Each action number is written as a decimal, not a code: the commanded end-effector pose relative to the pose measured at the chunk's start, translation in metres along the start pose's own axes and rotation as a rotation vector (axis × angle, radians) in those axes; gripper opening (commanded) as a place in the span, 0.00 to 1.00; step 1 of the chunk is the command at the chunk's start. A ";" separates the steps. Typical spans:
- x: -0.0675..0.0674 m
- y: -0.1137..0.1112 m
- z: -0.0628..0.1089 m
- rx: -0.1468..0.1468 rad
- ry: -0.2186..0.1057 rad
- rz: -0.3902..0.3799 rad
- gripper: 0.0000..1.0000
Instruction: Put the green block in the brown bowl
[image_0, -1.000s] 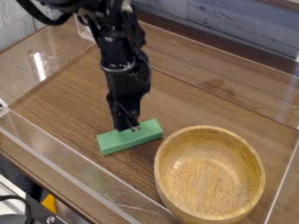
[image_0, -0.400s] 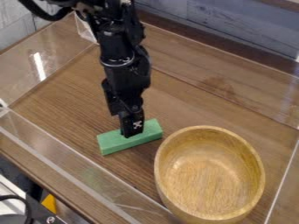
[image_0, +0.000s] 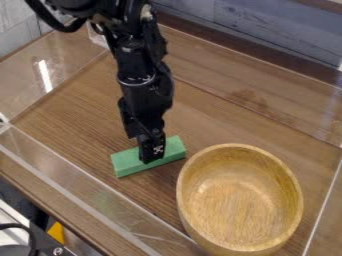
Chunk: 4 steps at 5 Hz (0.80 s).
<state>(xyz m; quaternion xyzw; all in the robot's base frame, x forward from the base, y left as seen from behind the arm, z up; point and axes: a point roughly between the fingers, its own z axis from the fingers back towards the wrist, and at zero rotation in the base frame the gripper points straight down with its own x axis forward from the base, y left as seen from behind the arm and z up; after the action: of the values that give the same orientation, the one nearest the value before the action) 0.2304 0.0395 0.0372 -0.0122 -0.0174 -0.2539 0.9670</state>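
The green block (image_0: 128, 163) lies flat on the wooden table, just left of the brown bowl (image_0: 242, 149). The bowl is large, round and light wood, and nothing is inside it. My gripper (image_0: 150, 149) points straight down onto the middle of the block, its black fingers spread apart over it. The fingers hide the block's centre, so only its two ends show. The block rests on the table and is not lifted.
A clear plastic wall (image_0: 80, 200) runs along the front and left sides of the wooden table (image_0: 254, 100). A grey panelled wall stands behind. Open table surface lies to the right of and behind the arm.
The fingers have spread from a narrow closed tip to a wider stance over the block. The arm has moved lower, while block and bowl have stayed in place.
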 end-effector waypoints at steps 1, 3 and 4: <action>0.004 0.001 -0.001 0.020 -0.013 -0.012 1.00; 0.004 0.001 -0.005 0.019 -0.010 -0.009 0.00; 0.005 0.002 0.003 0.008 -0.015 0.001 0.00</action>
<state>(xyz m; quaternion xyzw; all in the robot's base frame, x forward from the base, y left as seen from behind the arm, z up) 0.2254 0.0365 0.0277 -0.0227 0.0007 -0.2527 0.9673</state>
